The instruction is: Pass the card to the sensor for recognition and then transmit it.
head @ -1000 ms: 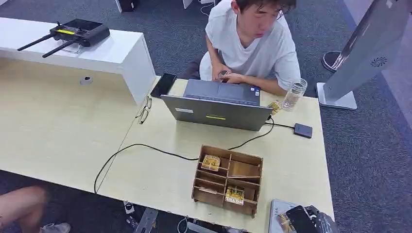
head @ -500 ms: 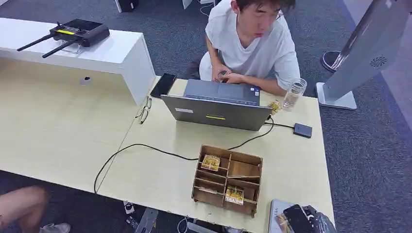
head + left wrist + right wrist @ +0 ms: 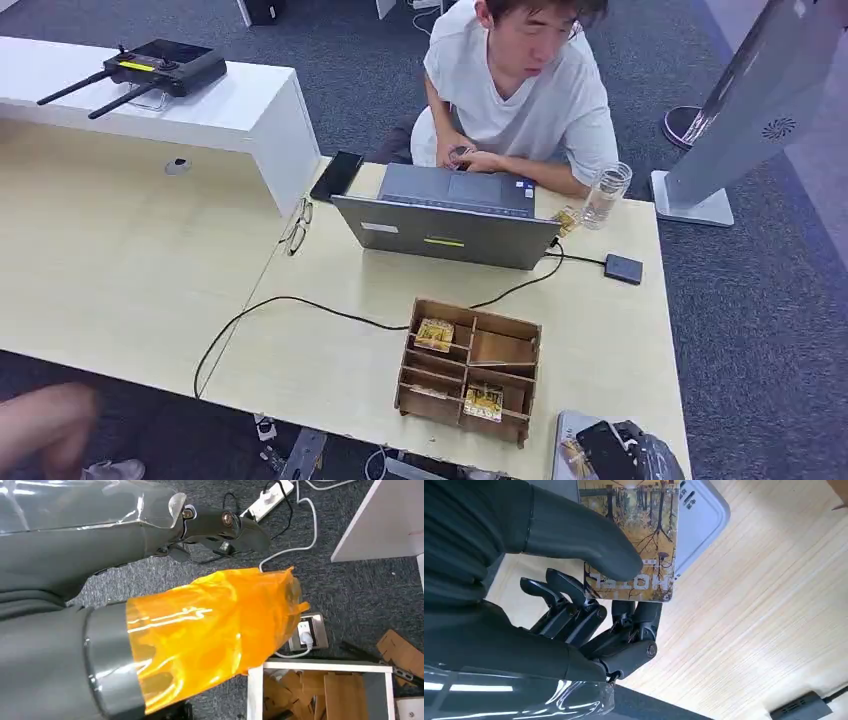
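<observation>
Since a second ago my right hand (image 3: 620, 452) has slid slightly toward nine o'clock over the grey sensor pad (image 3: 566, 440), at the table's (image 3: 330, 360) five-o'clock corner; nothing else has shifted. At twelve o'clock from the hand sits the black reader box (image 3: 623, 268); at eleven, the wooden tray (image 3: 470, 370) of spare cards. That hand pinches the card (image 3: 629, 540) between thumb and fingers, above the pad. I judge it light, stiff and slick, best held at one short end. My left hand (image 3: 200, 630) hangs floorward; whether spread or curled I cannot tell.
</observation>
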`<move>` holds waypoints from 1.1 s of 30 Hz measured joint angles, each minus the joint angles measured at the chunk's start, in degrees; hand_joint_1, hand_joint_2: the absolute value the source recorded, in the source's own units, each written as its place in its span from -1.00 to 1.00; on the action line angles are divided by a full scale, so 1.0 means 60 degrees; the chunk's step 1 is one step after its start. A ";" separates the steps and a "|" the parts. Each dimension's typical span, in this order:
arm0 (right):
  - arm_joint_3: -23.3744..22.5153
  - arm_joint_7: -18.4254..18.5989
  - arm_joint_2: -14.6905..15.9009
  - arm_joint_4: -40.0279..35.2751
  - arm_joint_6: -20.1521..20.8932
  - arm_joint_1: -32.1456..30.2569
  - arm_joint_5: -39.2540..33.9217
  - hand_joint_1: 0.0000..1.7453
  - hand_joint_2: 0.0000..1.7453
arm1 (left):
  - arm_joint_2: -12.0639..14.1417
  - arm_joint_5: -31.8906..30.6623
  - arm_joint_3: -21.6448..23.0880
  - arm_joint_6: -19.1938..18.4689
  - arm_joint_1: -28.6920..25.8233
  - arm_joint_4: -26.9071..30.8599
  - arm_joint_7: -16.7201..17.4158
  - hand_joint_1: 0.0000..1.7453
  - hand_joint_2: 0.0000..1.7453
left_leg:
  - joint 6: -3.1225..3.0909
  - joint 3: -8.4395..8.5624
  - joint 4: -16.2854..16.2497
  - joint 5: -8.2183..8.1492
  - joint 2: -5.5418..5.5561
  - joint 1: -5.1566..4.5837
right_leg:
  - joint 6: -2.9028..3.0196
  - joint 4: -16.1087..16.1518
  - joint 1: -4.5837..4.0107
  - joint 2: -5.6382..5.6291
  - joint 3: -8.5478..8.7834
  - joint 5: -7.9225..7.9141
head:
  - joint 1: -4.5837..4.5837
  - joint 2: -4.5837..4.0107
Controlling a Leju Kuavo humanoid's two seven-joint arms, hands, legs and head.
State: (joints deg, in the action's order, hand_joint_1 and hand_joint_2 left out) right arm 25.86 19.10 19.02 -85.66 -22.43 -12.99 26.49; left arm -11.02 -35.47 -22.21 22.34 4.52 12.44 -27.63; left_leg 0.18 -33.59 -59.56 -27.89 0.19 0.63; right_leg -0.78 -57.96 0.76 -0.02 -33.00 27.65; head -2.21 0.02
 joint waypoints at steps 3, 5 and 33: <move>0.0004 -0.0106 -0.0015 0.0015 -0.0131 -0.0004 0.0022 1.00 1.00 | 0.0000 0.0058 0.0018 0.0000 -0.0001 0.0000 -0.0022 -1.00 -1.00 | 0.0000 0.0001 0.0000 0.0000 0.0000 0.0000 | 0.0000 0.0000 0.0000 0.0000 0.0001 0.0000 | -0.0004 0.0000; 0.0007 -0.0196 -0.0025 -0.0014 -0.0225 -0.0021 0.0073 1.00 1.00 | 0.0004 0.0091 0.0022 0.0022 -0.0004 0.0000 -0.0029 -1.00 -1.00 | 0.0000 0.0001 0.0000 0.0000 0.0000 0.0000 | 0.0000 0.0000 0.0000 0.0000 0.0001 0.0000 | 0.0000 0.0000; -0.0470 -0.3785 -0.0324 -0.3676 -0.1884 -0.0510 0.1301 1.00 1.00 | 0.0022 0.0881 -0.0310 0.0310 -0.0258 0.0000 -0.0845 -1.00 -1.00 | 0.0001 -0.0004 0.0001 -0.0001 0.0003 0.0000 | 0.0001 -0.0001 0.0000 0.0004 -0.0003 0.0001 | -0.0004 0.0000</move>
State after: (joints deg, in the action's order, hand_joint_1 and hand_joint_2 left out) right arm 23.04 -3.61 17.07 -107.71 -33.73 -16.05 34.29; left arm -10.88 -30.18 -24.06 24.20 2.98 12.44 -32.70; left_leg 0.19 -33.61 -59.55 -27.90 0.21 0.64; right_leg -0.78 -57.97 0.76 0.00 -33.02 27.66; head -2.23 0.02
